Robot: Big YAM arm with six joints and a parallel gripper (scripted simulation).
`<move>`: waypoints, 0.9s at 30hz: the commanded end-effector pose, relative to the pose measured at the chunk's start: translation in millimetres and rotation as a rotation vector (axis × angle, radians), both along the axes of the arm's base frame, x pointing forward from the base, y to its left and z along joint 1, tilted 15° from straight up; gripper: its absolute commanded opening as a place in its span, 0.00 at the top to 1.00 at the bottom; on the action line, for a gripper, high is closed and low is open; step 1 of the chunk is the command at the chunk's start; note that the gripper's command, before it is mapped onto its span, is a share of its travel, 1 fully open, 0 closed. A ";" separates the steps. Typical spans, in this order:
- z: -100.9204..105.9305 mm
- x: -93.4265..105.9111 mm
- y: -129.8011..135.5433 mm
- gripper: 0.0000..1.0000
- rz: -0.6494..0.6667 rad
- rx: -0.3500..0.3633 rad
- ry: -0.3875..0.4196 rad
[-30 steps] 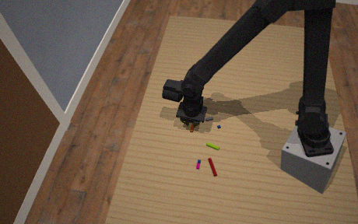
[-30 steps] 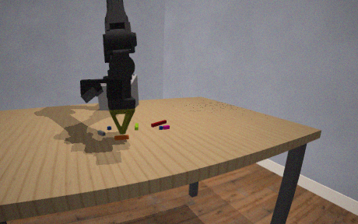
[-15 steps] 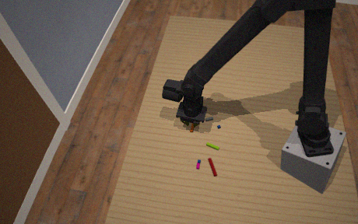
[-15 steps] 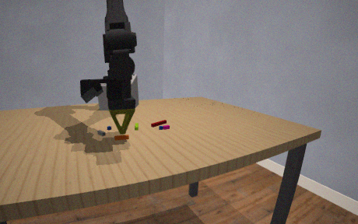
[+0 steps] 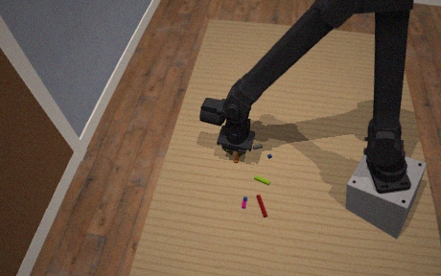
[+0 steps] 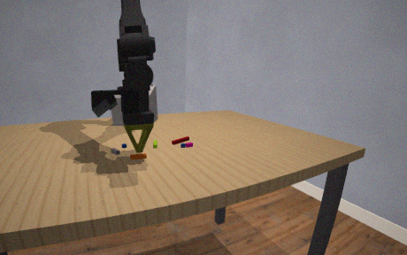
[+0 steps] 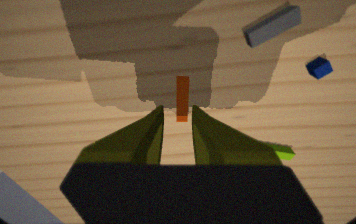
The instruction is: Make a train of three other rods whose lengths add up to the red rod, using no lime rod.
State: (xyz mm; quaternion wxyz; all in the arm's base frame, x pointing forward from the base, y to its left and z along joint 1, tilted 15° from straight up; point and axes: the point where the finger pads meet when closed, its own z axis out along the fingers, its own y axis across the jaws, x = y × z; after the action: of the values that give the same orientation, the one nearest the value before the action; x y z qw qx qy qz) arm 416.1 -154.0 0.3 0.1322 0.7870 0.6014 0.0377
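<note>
The wrist view is showing a gap on both sides of the orange rod, which the top view is partly hiding; the fingers are standing slightly parted, grasping nothing. The top and exterior views are also showing the red rod, a magenta rod and a blue rod, outside the wrist view. The orange rod is lying on the surface, its long axis running up and down in the wrist view. The grey rod is slanting nearby, between it and another blue rod. The magenta rod and its blue neighbour are lying end to end; the red rod is resting beside them, pointing diagonally in the top view. A lime rod is lying apart.

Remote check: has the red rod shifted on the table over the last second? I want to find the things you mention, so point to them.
No. In the top view, the long red rod (image 5: 262, 205) (image 6: 180, 140) keeps the same place and slant beside the short magenta rod (image 5: 243, 204) (image 6: 189, 144).
</note>
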 end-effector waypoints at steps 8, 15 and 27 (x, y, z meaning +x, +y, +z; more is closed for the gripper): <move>-4.9 -5.3 -4.1 0.76 -0.012 0.001 0.006; 3.7 -0.5 3.8 0.76 -0.004 -0.006 -0.021; 1.7 -1.5 4.4 0.76 -0.002 -0.005 -0.014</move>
State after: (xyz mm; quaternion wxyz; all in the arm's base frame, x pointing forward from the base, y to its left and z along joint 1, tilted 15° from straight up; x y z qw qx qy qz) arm 412.0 -152.6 -2.7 0.1302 0.7879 0.6008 0.0365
